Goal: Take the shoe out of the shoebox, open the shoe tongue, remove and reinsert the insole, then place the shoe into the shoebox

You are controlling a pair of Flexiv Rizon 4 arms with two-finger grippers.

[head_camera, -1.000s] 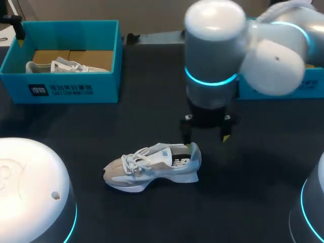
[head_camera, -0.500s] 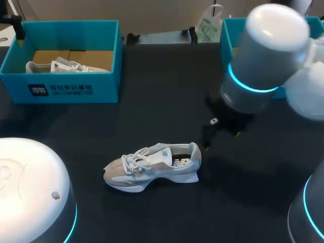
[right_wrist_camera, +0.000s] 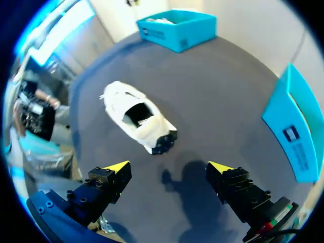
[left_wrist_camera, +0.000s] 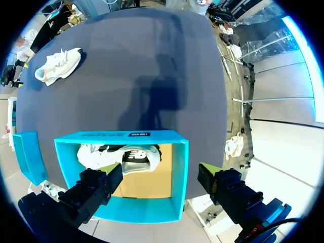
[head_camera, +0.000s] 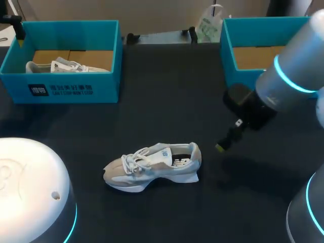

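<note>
Shoe [head_camera: 152, 166] is out on the bench [head_camera: 167, 101], ahead of the right end effector [right_wrist_camera: 169, 169], which is wide open and empty. Insole steps can't be judged; reboxing looks left to do. The left wrist view shows the left end effector [left_wrist_camera: 158, 169], spread open and empty above a box [left_wrist_camera: 126, 135] holding a second shoe [left_wrist_camera: 121, 154].

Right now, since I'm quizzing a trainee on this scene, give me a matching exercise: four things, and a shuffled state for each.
1. left teal cardboard shoebox
2. right teal cardboard shoebox
3. grey-and-white sneaker on the black table
4. right gripper

A. fingers open, holding nothing
B. holds a white sneaker
C. upright on its sole
D. partly behind the right arm

Pairs: 1-B, 2-D, 3-C, 4-A
</note>
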